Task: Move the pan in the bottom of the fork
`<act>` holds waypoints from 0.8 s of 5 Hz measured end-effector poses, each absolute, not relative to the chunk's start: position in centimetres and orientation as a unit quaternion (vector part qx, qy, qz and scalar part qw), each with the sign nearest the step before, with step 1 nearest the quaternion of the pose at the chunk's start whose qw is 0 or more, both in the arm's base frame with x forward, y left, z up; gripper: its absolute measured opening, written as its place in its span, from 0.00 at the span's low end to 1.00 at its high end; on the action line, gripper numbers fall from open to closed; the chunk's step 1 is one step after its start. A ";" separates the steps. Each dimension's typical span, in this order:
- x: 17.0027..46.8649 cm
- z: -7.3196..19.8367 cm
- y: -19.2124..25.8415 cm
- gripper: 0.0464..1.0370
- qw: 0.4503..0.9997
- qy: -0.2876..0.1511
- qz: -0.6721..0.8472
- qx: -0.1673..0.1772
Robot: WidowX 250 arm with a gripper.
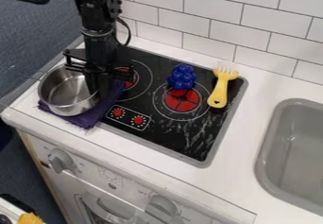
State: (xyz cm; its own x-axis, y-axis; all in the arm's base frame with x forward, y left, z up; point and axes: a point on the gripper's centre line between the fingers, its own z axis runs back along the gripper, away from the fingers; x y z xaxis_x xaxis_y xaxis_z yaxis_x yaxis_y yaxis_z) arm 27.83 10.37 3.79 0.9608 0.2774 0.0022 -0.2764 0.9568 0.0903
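Observation:
The gripper [97, 87] points down at the right rim of the metal pan, its lower end overlapping that rim. The silver pan [66, 93] stands upright at the left end of the counter, partly on a dark purple cloth [88, 118]. A yellow fork [219, 91] with pale tines lies on the right part of the black stove top [189, 145], its tines toward the tiled wall and its handle toward the front. The gripper hides part of the pan's right side.
A blue bumpy toy [182, 77] sits between the gripper and the fork, at the back of the right burner. Stove knobs [138, 120] are printed near the front left. A grey sink [296, 152] lies at the right, and a tiled wall [246, 27] bounds the back.

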 end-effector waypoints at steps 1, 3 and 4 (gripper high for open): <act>27.9 4.7 9.8 0.03 0.990 0.006 0.131 0.041; 29.5 9.5 1.6 0.03 0.997 -0.052 -0.008 0.051; 29.5 9.4 -3.0 0.03 0.993 -0.062 -0.077 0.066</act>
State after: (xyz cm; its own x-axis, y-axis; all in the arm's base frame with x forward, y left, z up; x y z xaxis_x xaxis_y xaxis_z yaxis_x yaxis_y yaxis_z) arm 29.53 -3.02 9.41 0.9806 -0.1604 0.1128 0.1442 0.9796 0.1398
